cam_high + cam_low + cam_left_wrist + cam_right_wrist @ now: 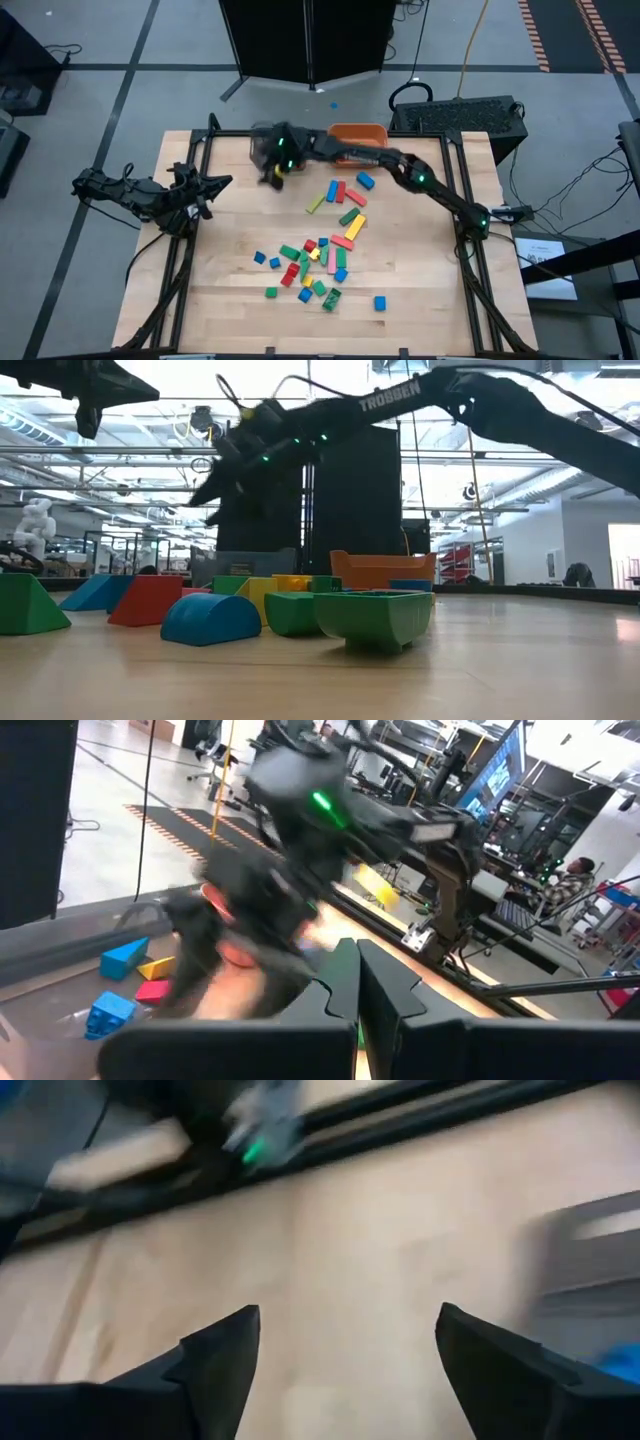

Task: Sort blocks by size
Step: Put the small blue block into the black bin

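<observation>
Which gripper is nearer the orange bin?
The right gripper: it hangs open just left of the orange bin. The left gripper waits, shut, farther off by the table's left edge.

Both arms are dark, nearly black, built of slim tube-like links joined by bulkier rounded joint housings. The right arm (420,180) carries small green indicator lights along its length, one near the wrist and another at a middle joint. In the low view its long link bears the white block lettering "TROSSEN" (390,398). Thin dark cables loop along the links near the wrist. The right end effector (345,1350) has two flat, matte black fingers (215,1360) with angular, wedge-shaped tips. The left arm (140,195) is the same dark make, and the left end effector (358,990) shows black, faceted fingers with sharp edges.
</observation>
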Tool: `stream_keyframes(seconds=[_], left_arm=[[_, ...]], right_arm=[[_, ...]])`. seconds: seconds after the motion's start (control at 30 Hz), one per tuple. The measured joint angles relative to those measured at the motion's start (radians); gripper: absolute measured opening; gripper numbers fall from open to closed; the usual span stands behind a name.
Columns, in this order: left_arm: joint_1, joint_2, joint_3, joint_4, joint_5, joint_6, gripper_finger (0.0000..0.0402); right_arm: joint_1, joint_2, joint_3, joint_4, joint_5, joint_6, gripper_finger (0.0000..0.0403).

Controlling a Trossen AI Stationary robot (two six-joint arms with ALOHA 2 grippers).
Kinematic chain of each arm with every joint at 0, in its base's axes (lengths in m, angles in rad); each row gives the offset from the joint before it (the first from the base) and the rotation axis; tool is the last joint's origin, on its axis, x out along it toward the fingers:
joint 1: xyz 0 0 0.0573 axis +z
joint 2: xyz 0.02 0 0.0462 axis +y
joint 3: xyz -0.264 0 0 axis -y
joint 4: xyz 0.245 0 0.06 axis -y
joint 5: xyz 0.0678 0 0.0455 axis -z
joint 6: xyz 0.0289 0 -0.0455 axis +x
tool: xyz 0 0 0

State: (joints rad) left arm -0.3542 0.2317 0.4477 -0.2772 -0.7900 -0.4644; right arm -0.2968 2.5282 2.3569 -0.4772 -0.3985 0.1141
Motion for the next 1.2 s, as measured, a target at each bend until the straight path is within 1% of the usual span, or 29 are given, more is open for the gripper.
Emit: stream_keyframes(seconds=[0.17,0.3,0.5,0.67,0.8,0.97,1.2], left_arm=[[0.000,0.000,0.000,-0.001,0.000,0.000,0.0000],[0.000,0.000,0.000,-0.002,0.000,0.000,0.0000],[0.000,0.000,0.000,-0.002,0.000,0.000,0.0000],[0.000,0.000,0.000,-0.006,0.001,0.000,0.0000],[0.000,0.002,0.000,-0.016,0.031,-0.001,0.0000],[0.000,0.005,0.000,-0.021,0.057,-0.006,0.0000],[0.000,0.005,0.000,-0.034,0.061,-0.026,0.0000]], right_arm=[[0.127,0.001,0.000,-0.041,0.006,-0.115,0.0279],[0.224,0.001,0.000,-0.080,0.034,-0.216,0.0279],[0.313,0.013,0.000,-0.073,0.035,-0.332,0.0279],[0.328,0.056,-0.001,0.021,0.026,-0.327,0.0279],[0.328,0.100,0.000,0.068,0.032,-0.342,0.0279],[0.338,0.152,-0.002,0.126,-0.002,-0.338,0.0279],[0.336,0.194,-0.001,0.111,0.014,-0.339,0.0279]])
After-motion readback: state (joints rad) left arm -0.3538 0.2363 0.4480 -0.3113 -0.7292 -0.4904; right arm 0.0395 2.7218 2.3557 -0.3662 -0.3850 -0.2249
